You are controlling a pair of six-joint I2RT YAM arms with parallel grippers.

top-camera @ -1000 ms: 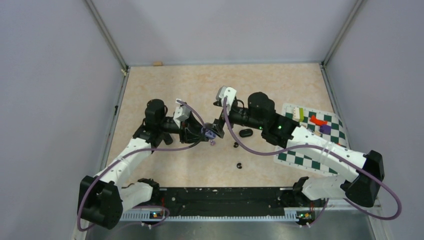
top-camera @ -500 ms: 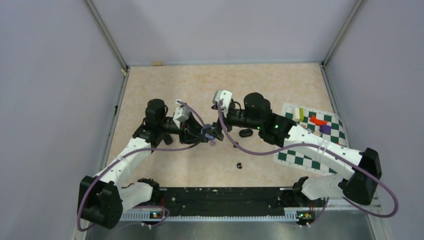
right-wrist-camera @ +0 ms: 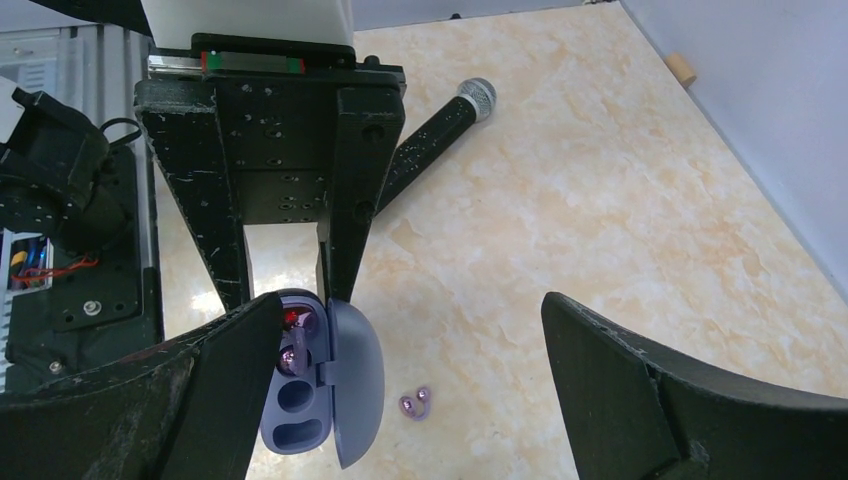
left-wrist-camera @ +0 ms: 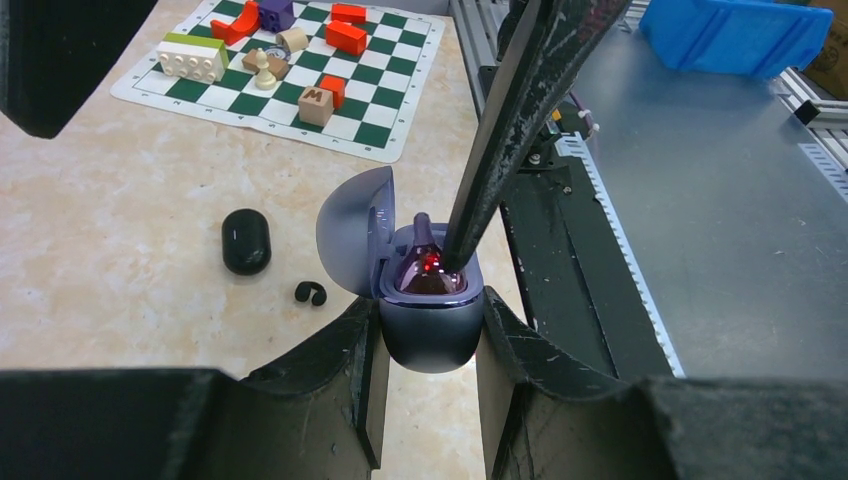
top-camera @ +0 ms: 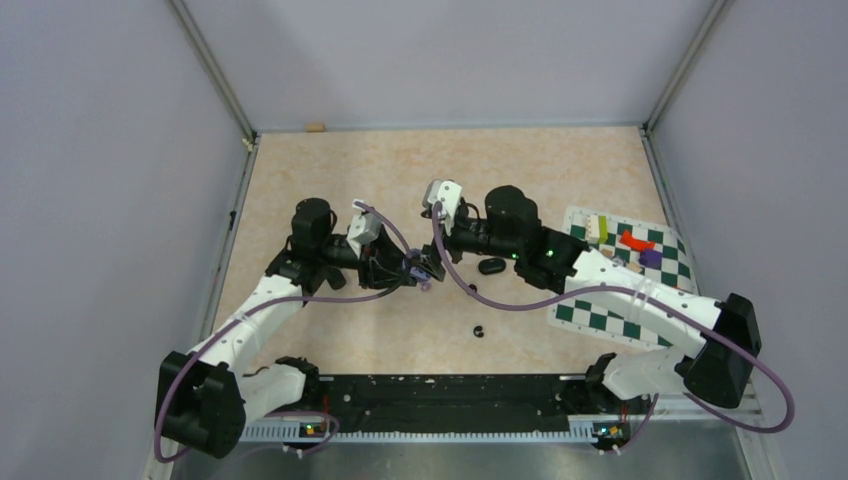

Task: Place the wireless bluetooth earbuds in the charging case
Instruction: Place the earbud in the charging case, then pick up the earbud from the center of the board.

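On the left, the left end effector [left-wrist-camera: 430, 310] is clamped on the lower half of the pale purple charging case [left-wrist-camera: 430, 345], one finger on each side. The hinged lid [left-wrist-camera: 350, 235] stands open and the wells face up, likely so the case cannot slide or tip while the other arm works into it. Its base is held well clear of the table [left-wrist-camera: 120, 300]. One purple earbud [left-wrist-camera: 422, 235] sits in a well with its stem poking up beside a small red light. The right end effector [right-wrist-camera: 410, 310] hangs over the case with its jaws spread wide and empty. One finger [left-wrist-camera: 500, 130] reaches down with its tip at that earbud, apparently to press it home. The second purple earbud [right-wrist-camera: 414, 402] lies loose on the table below the case, not yet inserted. Further right lie a black earbud [left-wrist-camera: 310, 293] and a closed black case [left-wrist-camera: 245, 240], both untouched, and well beyond them the chequered mat [left-wrist-camera: 400, 120] carries its coloured blocks.
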